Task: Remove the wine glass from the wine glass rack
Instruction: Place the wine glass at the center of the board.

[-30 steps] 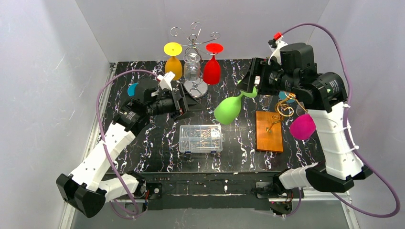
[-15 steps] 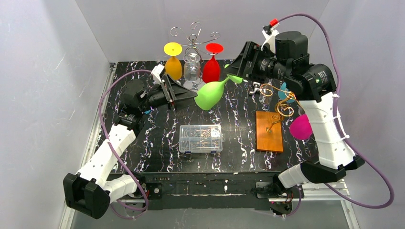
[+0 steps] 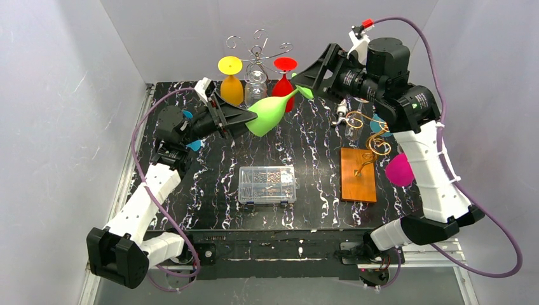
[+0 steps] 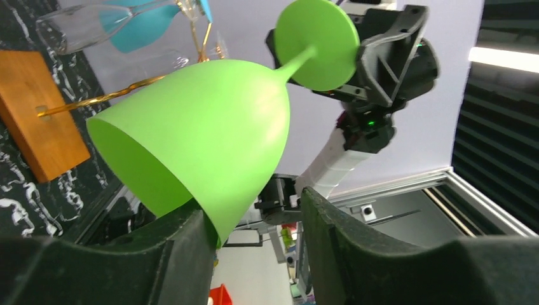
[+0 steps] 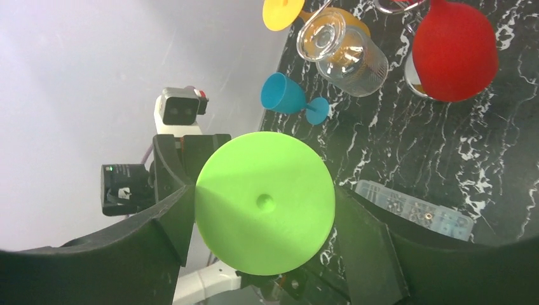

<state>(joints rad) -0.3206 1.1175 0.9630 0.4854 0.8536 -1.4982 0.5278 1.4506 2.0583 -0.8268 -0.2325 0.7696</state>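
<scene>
While the right tool [image 3: 306,84] clamps its foot, the green wine glass [image 3: 266,114] hangs tilted, well left of the gold wire rack [image 3: 376,145]. Seemingly light, stiff, slick plastic, its bowl meets the spread left tool [image 3: 250,116], probably the surest hold.

The green wine glass [image 3: 267,113] looks like smooth, matt, opaque plastic. The rack [image 3: 380,147] is shiny gold wire on a flat base [image 3: 358,174] of smooth orange-brown wood. The table top [image 3: 318,190] is glossy black with white veining. The small box [image 3: 267,184] is clear plastic. The rear stand [image 3: 257,51] is bright chromed wire.
</scene>
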